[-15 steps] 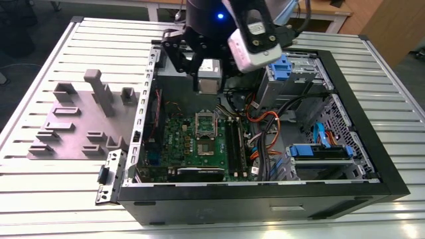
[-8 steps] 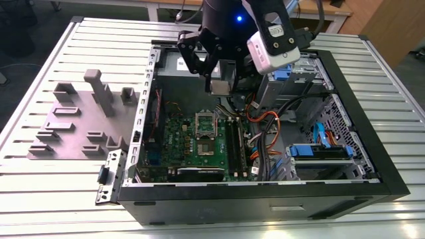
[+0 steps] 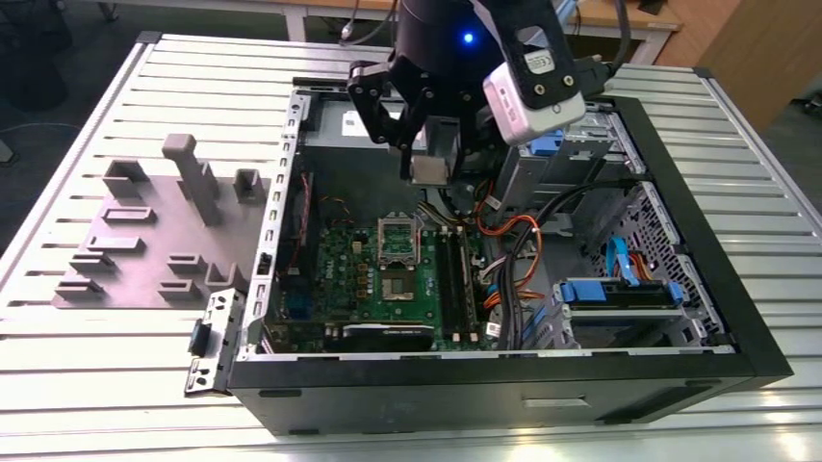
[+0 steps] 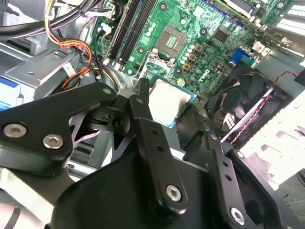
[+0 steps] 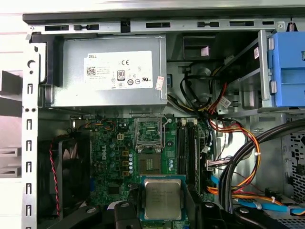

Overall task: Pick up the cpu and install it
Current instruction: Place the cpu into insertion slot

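The cpu (image 3: 428, 170) is a small square chip with a silvery top and a thin pale rim. My gripper (image 3: 428, 175) is shut on it, one black finger on each side, and holds it in the air above the open computer case (image 3: 719, 289). In both wrist views the cpu (image 5: 163, 198) (image 4: 168, 101) sits between the fingers (image 5: 127, 212) over the green motherboard (image 5: 109, 162). The socket (image 5: 152, 163) lies open a short way ahead of the chip, its metal frame (image 5: 148, 131) flipped back. In the exterior view the socket (image 3: 399, 284) lies below the held chip.
A silver power supply (image 5: 109, 76) fills the case's far end. A black fan (image 5: 66, 167) sits beside the board, and memory slots (image 5: 187, 148) and bundled cables (image 5: 228, 138) flank the socket. A blue drive bay (image 3: 617, 292) is at the exterior view's right; a grey fixture plate with blocks (image 3: 154, 231) lies at its left.
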### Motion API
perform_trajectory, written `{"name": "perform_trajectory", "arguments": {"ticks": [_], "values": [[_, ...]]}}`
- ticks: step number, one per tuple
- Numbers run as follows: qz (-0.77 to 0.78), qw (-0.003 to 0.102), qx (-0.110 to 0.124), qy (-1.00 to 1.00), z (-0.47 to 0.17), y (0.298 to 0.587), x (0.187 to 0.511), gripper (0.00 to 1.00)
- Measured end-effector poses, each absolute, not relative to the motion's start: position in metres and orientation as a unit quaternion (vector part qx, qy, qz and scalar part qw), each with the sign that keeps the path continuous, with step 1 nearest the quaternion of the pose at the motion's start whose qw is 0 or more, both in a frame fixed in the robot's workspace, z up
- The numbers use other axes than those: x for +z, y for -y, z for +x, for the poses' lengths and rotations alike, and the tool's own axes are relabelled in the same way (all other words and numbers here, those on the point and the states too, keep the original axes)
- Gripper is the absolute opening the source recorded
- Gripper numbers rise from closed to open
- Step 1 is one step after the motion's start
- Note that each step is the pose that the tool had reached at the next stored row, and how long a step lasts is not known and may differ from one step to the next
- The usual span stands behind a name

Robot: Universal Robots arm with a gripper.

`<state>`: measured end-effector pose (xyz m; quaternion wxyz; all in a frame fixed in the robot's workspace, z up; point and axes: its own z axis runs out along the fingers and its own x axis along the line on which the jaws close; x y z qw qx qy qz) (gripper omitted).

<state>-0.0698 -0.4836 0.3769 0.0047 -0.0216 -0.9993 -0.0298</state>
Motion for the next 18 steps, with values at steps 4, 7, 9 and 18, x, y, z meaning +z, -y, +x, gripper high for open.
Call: {"name": "perform_trajectory", "arguments": {"ticks": [4,7,9,18], "values": [[-0.022,0.005,-0.03,0.999,-0.0698,0.4842,0.375,0.47],[-0.022,0.005,-0.03,0.999,-0.0698,0.4842,0.3745,0.47],[-0.022,0.005,-0.03,0.999,-0.0698,0.4843,0.3733,0.47],[-0.022,0.005,-0.03,0.999,-0.0698,0.4853,0.3707,0.47]]}}
